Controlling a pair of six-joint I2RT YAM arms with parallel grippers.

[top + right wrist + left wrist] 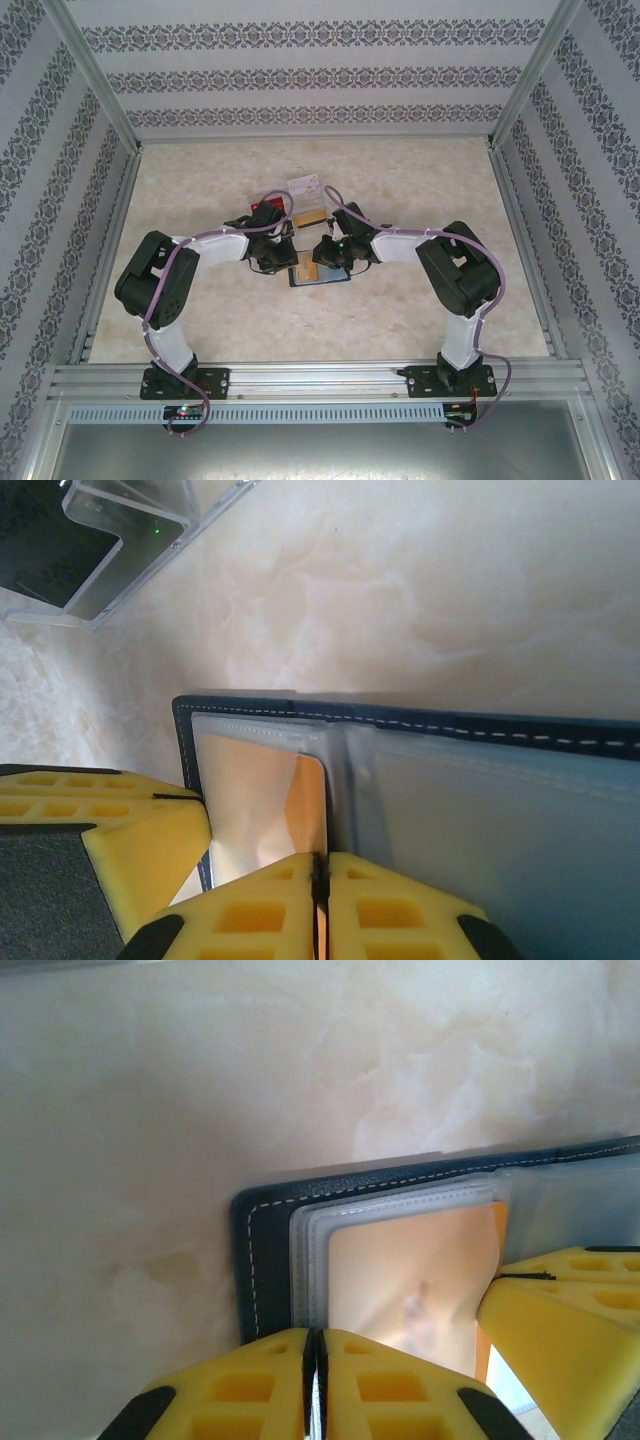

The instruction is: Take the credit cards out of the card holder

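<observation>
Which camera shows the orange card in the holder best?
Left wrist view: the orange card shows broad through its clear sleeve. The right wrist view has it under glare; the top view, a sliver.

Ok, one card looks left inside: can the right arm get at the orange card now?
Probably yes. The holder lies open and the right jaws are shut at the edge of the orange card, on card or sleeve I cannot tell. The left jaws pinch the sleeves, off the card.

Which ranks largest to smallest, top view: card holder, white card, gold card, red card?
1. Dark navy open card holder.
2. Glossy white-pinkish card.
3. Orange-gold card, red card: partly hidden, unranked.
</observation>
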